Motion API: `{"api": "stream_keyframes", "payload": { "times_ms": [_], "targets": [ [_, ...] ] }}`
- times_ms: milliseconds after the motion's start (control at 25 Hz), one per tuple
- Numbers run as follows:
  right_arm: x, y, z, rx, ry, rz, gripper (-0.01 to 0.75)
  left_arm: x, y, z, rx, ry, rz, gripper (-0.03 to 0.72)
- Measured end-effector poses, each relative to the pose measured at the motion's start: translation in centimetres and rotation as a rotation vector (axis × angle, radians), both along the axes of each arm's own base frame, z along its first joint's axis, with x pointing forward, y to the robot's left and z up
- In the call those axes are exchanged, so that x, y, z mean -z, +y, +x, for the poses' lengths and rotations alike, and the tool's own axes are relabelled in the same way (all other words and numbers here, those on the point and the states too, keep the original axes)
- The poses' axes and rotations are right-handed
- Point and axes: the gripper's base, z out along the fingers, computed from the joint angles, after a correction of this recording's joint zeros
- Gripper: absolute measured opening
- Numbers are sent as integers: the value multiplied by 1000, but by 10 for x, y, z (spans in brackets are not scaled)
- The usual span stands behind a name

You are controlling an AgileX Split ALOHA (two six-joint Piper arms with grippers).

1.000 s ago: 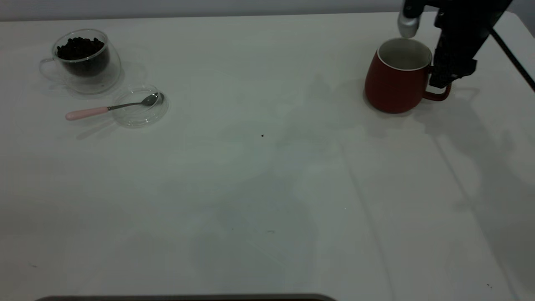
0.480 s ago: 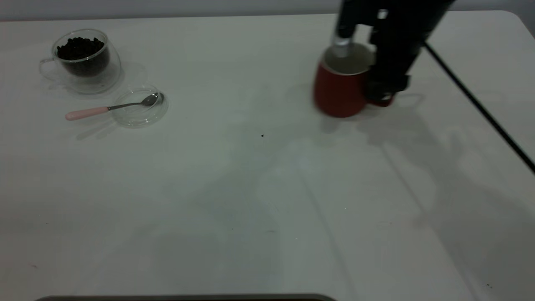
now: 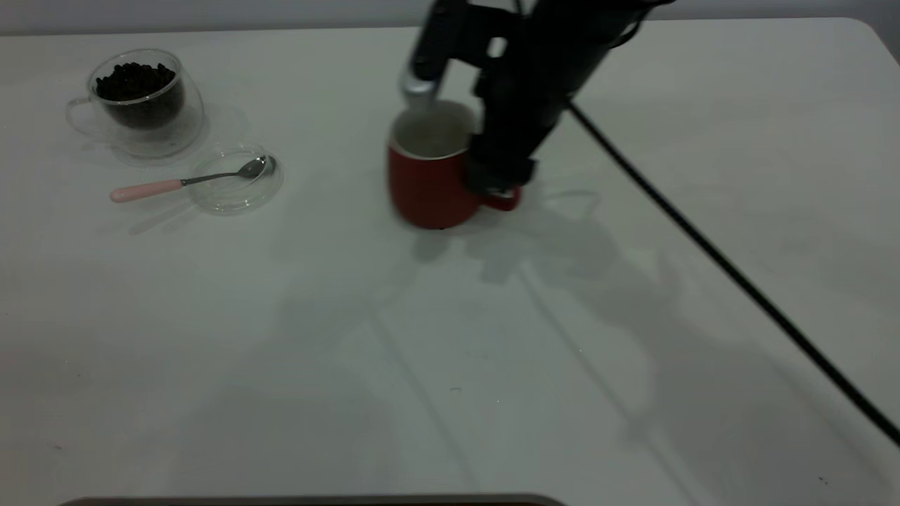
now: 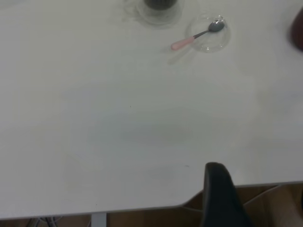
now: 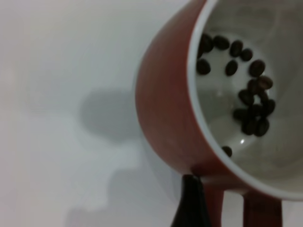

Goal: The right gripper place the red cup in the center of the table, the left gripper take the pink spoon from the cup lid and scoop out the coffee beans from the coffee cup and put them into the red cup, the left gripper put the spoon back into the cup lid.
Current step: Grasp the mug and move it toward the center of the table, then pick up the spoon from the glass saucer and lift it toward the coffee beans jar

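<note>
Ext. view: right gripper (image 3: 496, 184) fingertips hidden behind red cup (image 3: 427, 190) handle; arm cut by top edge. Cup base blurred. Right wrist view: cup cut off by top and side edges, handle cut by lower edge. Left wrist view: coffee cup (image 4: 160, 4) cropped at top edge; red cup only a sliver at side edge; left gripper (image 4: 222, 198) shows one finger only.

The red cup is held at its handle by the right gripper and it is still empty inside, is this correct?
No: the red cup is not empty. The right wrist view shows coffee beans scattered on its white bottom. The right gripper does not hold it at the handle yet; it pushes the cup with its jaws open around the handle.
</note>
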Motion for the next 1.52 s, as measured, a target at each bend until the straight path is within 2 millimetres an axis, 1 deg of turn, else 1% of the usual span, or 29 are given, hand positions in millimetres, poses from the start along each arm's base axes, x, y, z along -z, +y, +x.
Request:
{"api": "stream_keyframes", "payload": {
  "times_ms": [120, 240, 280, 320, 400, 480, 640, 680, 760, 800, 880, 920, 1000, 1080, 1200, 1360, 1520],
  "targets": [
    [-1, 15, -8, 16, 3, 40, 615, 0, 0, 0, 0, 0, 0, 463],
    [-6, 17, -11, 19, 30, 51, 611, 0, 0, 0, 0, 0, 0, 463],
    [-12, 17, -12, 17, 52, 53, 609, 0, 0, 0, 0, 0, 0, 463],
    [-22, 15, -13, 14, 67, 55, 607, 0, 0, 0, 0, 0, 0, 463],
    [-49, 8, -15, 22, 121, 59, 600, 0, 0, 0, 0, 0, 0, 463],
    [-86, -4, -18, 63, 165, 66, 596, 0, 0, 0, 0, 0, 0, 463],
    [-156, -43, -29, 222, 291, 58, 591, 0, 0, 0, 0, 0, 0, 463],
    [-170, -54, -33, 259, 323, 55, 590, 0, 0, 0, 0, 0, 0, 463],
    [-204, -73, -45, 307, 345, 63, 590, 0, 0, 0, 0, 0, 0, 463],
    [-217, -80, -52, 317, 354, 63, 590, 0, 0, 0, 0, 0, 0, 463],
    [-249, -92, -72, 325, 331, 79, 590, 0, 0, 0, 0, 0, 0, 463],
    [-262, -97, -83, 329, 314, 88, 590, 0, 0, 0, 0, 0, 0, 463],
    [-281, -108, -105, 352, 303, 100, 590, 0, 0, 0, 0, 0, 0, 463],
    [-293, -120, -129, 376, 302, 103, 590, 0, 0, 0, 0, 0, 0, 463],
    [-297, -135, -158, 424, 333, 89, 590, 0, 0, 0, 0, 0, 0, 463],
    [-291, -150, -186, 506, 366, 83, 590, 0, 0, 0, 0, 0, 0, 463],
    [-277, -163, -210, 575, 400, 74, 590, 0, 0, 0, 0, 0, 0, 463]
  ]
}}
